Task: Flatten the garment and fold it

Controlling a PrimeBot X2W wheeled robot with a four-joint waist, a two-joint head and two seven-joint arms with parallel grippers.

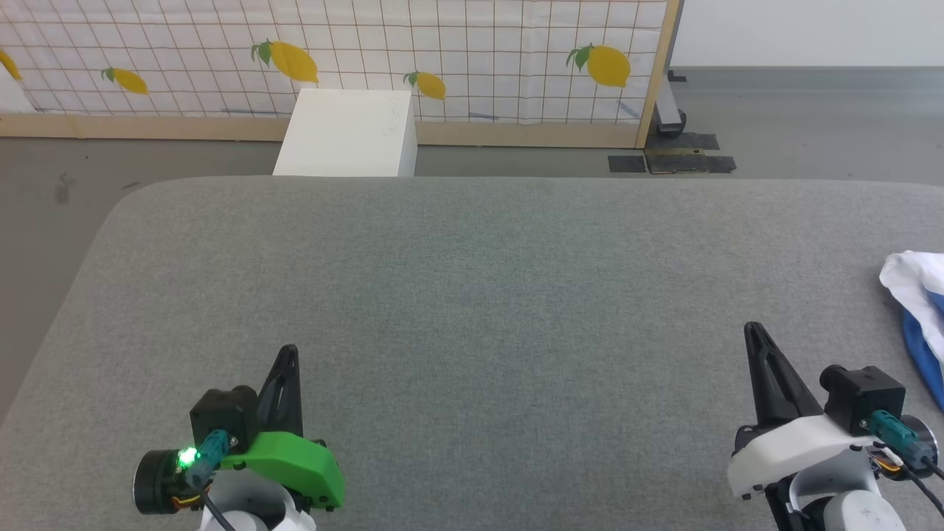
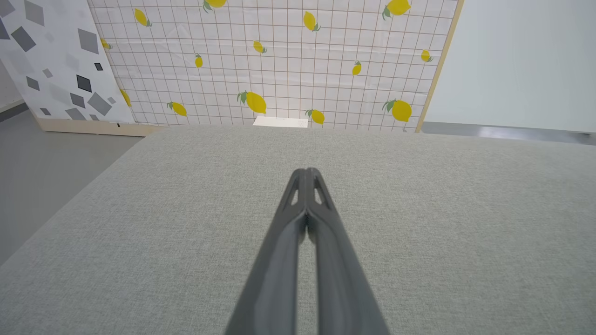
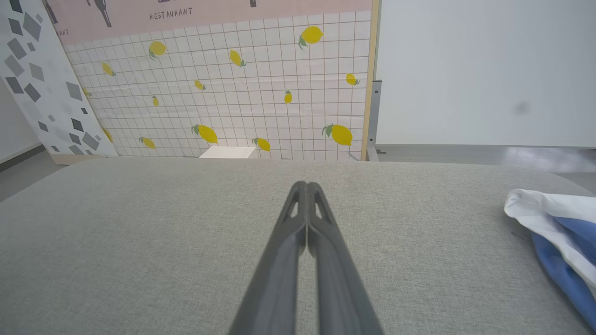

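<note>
Both jaws are pressed fully together, holding nothing: left gripper [image 1: 289, 354] low on the left, right gripper [image 1: 754, 332] low on the right, over the grey fabric surface [image 1: 472, 280]. T-shirt [image 1: 914, 295] lies bunched, white over blue, just right of the right gripper, not touching it, well apart from the left gripper.

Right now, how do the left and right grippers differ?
The left gripper has a bright green housing with a green light lit beside it; the right gripper has a white housing. The right gripper sits near the crumpled white-and-blue T-shirt; the left gripper is far from it. Both are shut and empty, fingers pointing across the grey padded surface.
</note>
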